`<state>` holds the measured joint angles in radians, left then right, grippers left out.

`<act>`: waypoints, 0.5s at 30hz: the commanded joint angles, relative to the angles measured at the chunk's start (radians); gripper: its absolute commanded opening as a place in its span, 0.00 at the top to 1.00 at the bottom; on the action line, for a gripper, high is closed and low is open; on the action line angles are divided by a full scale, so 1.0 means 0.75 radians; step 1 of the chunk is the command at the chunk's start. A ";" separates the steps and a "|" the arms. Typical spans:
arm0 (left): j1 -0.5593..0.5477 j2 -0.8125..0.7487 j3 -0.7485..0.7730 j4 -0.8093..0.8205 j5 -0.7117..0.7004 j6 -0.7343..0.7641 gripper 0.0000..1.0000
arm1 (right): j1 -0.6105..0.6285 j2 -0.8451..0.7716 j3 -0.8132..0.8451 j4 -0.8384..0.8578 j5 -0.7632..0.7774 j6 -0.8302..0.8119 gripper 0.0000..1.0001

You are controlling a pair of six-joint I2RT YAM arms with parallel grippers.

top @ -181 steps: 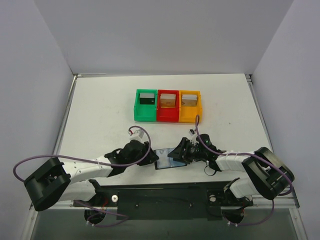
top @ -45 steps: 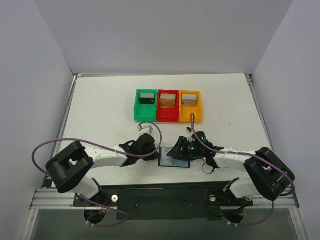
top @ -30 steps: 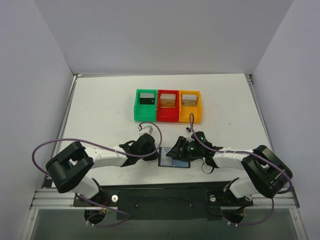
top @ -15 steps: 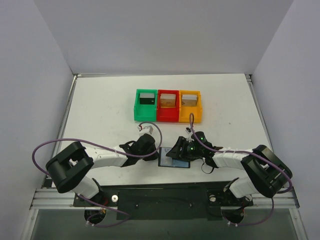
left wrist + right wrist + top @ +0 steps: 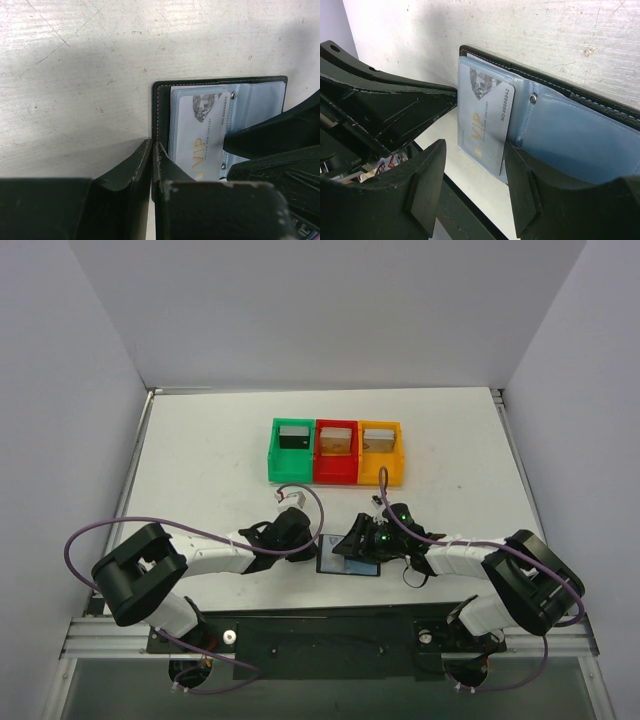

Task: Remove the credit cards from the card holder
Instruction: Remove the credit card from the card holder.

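The flat black folding card holder (image 5: 348, 562) lies open at the middle of the white bench's (image 5: 200, 460) near edge. The left tool (image 5: 152, 160) seems clenched on its left rim. The right tool (image 5: 475, 152) is released, straddling a white plastic VIP card (image 5: 485, 117).

Six seconds ago the small flat black folding card holder (image 5: 348, 564) lay crooked. Now it sits straight and has slid a little toward 3 o'clock. The white left arm (image 5: 190, 562) has folded up. Its black elbow (image 5: 140, 575) moved toward 2 o'clock. The left gripper (image 5: 312, 545) crept toward 2 o'clock too.
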<state>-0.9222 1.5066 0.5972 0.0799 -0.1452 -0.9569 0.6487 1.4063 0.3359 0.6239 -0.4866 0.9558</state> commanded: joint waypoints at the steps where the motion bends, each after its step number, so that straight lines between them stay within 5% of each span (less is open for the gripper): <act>1: -0.018 0.038 -0.037 -0.131 0.005 0.018 0.84 | 0.000 0.007 -0.008 0.013 0.000 -0.008 0.54; 15: -0.045 0.104 -0.003 -0.080 0.038 0.026 0.84 | 0.006 0.054 0.004 0.187 -0.081 0.053 0.54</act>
<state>-0.9283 1.5166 0.5999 0.0937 -0.1509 -0.9565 0.6468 1.4391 0.3359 0.6670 -0.5102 0.9752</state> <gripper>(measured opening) 0.159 0.461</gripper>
